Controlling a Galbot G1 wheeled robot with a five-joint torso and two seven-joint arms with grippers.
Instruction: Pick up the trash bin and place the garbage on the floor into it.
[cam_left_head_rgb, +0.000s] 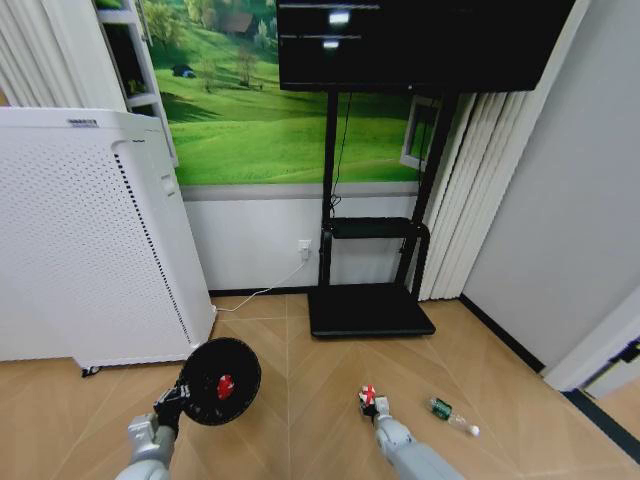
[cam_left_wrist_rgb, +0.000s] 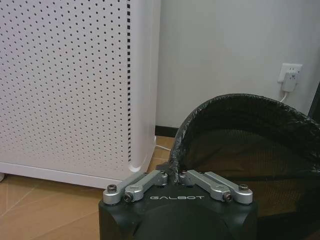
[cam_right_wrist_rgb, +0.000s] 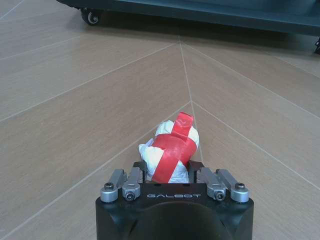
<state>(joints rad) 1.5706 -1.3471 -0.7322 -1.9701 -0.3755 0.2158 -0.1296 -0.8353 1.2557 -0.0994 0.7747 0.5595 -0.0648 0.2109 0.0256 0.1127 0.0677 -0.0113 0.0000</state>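
Note:
My left gripper is shut on the rim of the black trash bin, which is tilted so its mouth faces the head camera. One red-and-white wad lies inside it. In the left wrist view the fingers pinch the bin's rim. My right gripper is low over the floor, closing on a second red-and-white wad of garbage. The right wrist view has that wad between the fingers; I cannot tell if it touches the floor. A small clear bottle lies to the right.
The tall white perforated appliance stands close on the left, just behind the bin. A black TV stand base sits ahead against the wall, with a caster showing. A wall outlet has a cable plugged in. Open floor lies between the grippers.

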